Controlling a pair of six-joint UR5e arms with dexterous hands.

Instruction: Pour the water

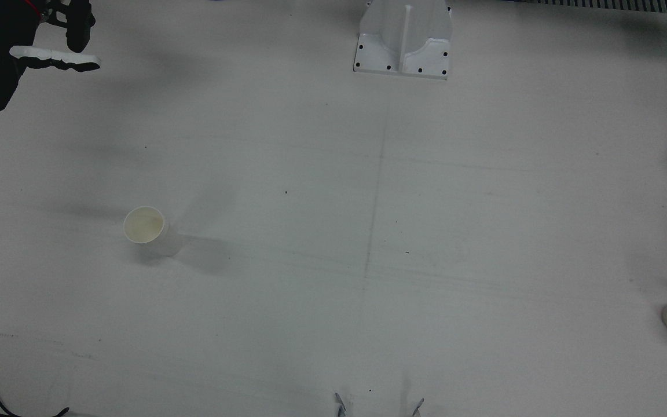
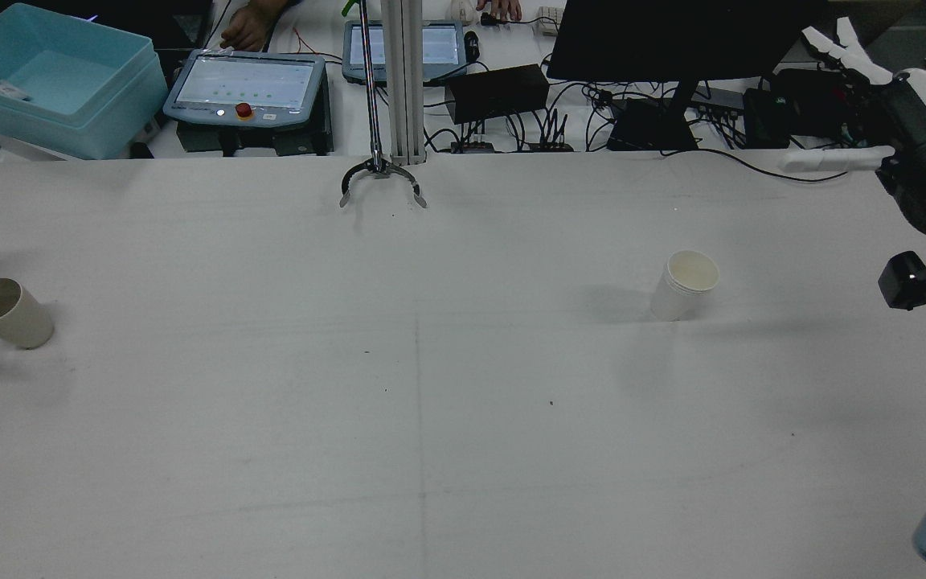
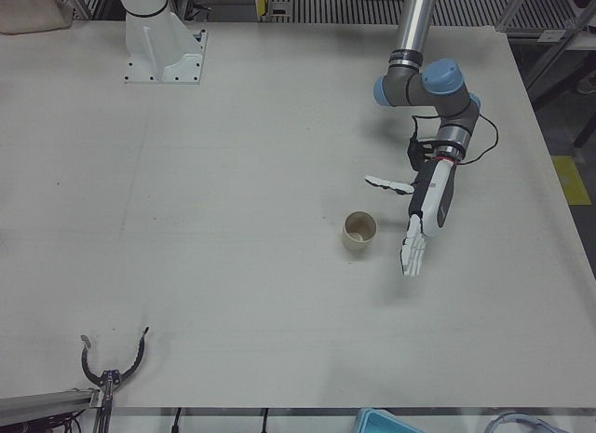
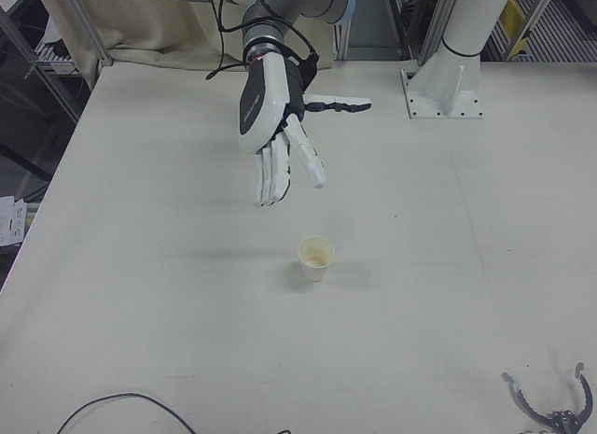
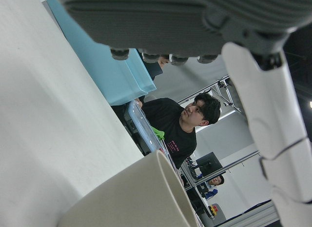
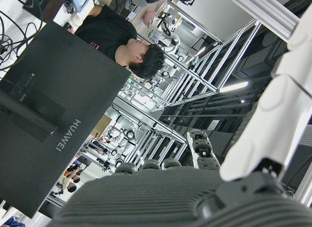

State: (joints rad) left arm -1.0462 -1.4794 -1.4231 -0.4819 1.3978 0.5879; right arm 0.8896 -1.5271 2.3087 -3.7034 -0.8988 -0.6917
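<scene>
**Both hands hovering open, two cups waiting apart on the tabletop**

The right hand [image 4: 280,135] is hanging above the tabletop [image 1: 368,289] with its fingers [image 4: 280,177] spread and pointing forward, about level, holding nothing. Below and in front of it, the white paper cup [image 4: 316,258] is standing upright on the robot's right half of the tabletop, clear of the hand.

The left hand [image 3: 424,214] is likewise hovering with its fingers stretched out and apart, gripping nothing. The beige cup [image 3: 359,232] is standing upright just beside it, not touching it; in the left hand view that cup's rim is filling the lower part of the picture, close under the palm.

The two cups are sitting well apart, near opposite sides of the tabletop. Whether either is holding water cannot be told.
</scene>
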